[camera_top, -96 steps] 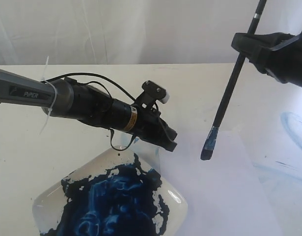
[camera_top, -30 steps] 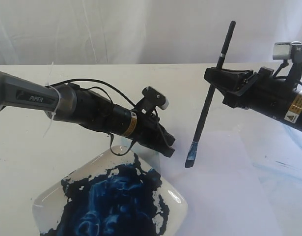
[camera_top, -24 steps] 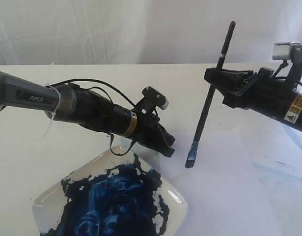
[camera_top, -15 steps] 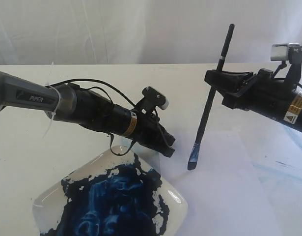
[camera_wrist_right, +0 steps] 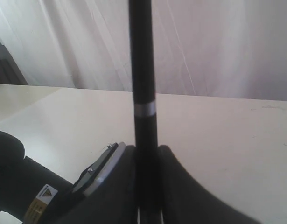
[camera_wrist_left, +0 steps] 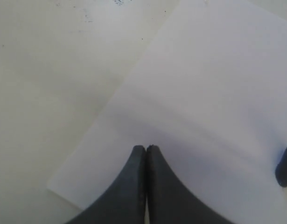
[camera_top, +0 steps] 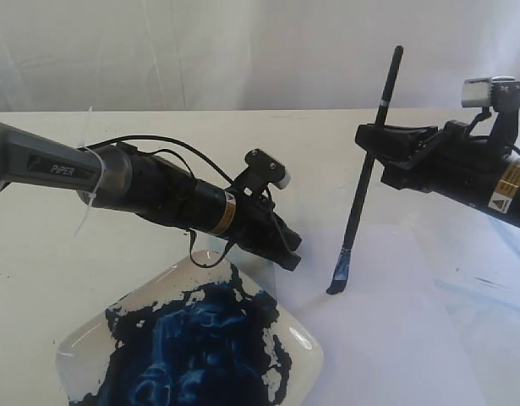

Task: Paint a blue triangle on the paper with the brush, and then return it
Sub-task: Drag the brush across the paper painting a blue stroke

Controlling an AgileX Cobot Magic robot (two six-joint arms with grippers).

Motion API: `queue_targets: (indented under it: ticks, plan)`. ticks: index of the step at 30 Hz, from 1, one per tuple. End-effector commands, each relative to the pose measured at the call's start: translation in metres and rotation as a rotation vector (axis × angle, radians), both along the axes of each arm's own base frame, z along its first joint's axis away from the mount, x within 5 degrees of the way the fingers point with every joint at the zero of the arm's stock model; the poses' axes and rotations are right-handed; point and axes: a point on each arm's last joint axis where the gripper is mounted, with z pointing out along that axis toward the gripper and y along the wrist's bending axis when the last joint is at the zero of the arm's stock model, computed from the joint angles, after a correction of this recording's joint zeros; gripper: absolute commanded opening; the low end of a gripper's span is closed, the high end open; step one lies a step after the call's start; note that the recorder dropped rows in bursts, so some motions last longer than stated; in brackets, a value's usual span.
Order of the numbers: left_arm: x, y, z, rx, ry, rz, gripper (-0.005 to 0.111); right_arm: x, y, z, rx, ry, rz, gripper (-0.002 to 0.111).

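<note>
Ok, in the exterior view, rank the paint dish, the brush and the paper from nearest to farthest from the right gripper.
1. The brush: clamped in the right gripper, bristles pointing down.
2. The paper: flat on the table, below the gripper and toward the camera.
3. The paint dish: at the lower left, beyond the paper's left edge.

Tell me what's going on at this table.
The right gripper is shut on the brush, holding it nearly upright with its blue-loaded bristles down at the paper, apparently just touching it. The left gripper is shut, its tips low over the paper's corner next to the paint dish, seemingly to pin the sheet. What shows of the paper looks unpainted so far.
</note>
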Motion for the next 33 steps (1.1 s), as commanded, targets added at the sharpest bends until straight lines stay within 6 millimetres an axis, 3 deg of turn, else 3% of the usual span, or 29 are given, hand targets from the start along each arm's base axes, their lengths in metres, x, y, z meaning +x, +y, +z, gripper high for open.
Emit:
queue_targets:
  ticks: [1,33]
  plan:
    - [-0.002,-0.002,-0.001,0.008,-0.006,-0.010,0.000,0.001,-0.002,-0.001,-0.029,-0.026,-0.013,0.000]
    - [-0.002,-0.002,-0.001,0.008,-0.006,-0.010,0.000,0.017,-0.018,-0.002,-0.106,-0.074,-0.259,0.000]
